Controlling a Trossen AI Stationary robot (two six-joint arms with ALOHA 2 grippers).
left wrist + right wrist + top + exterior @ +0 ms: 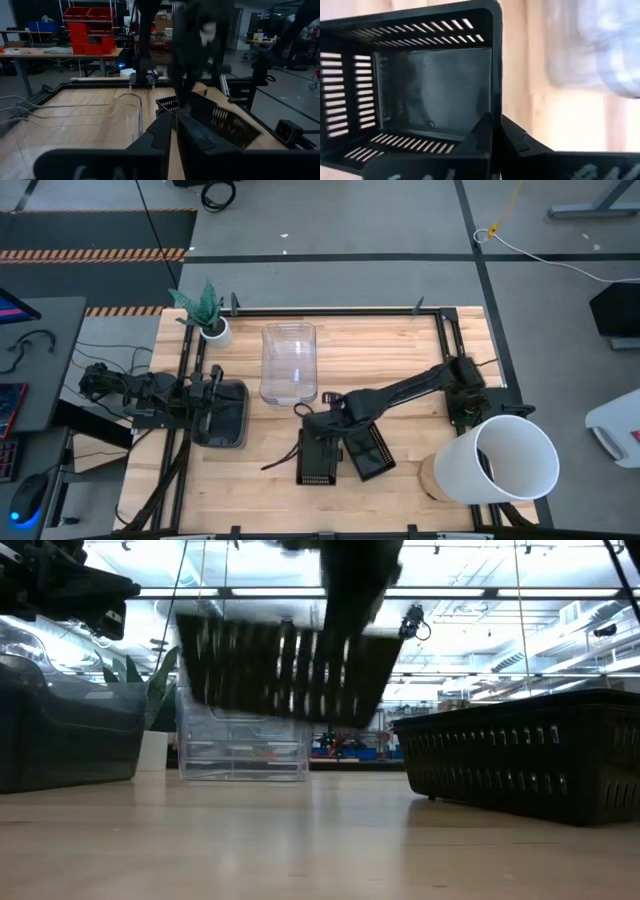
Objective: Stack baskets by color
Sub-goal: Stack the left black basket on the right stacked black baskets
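My right gripper point(325, 425) is shut on a black mesh basket point(285, 665), which hangs tilted above the middle of the table. A second black mesh basket point(368, 450) stands on its bottom just to the right of it. A clear bin point(288, 362) stands farther back. My left gripper point(172, 131) is shut and waits level over a smoky grey tray point(228, 420) at the left, with nothing between its fingers. My right gripper pinches one wall of the black basket at its rim point(495, 92), close to a corner, with one finger inside the basket and one outside. The fingers come steeply from above. The basket is lifted clear of the table and tilts, its open side up.
A big white bucket point(505, 460) lies at the table's near right corner beside my right arm's base. A small white plant pot point(213, 330) stands at the far left. Bare wood shows between the clear bin and the right frame rail.
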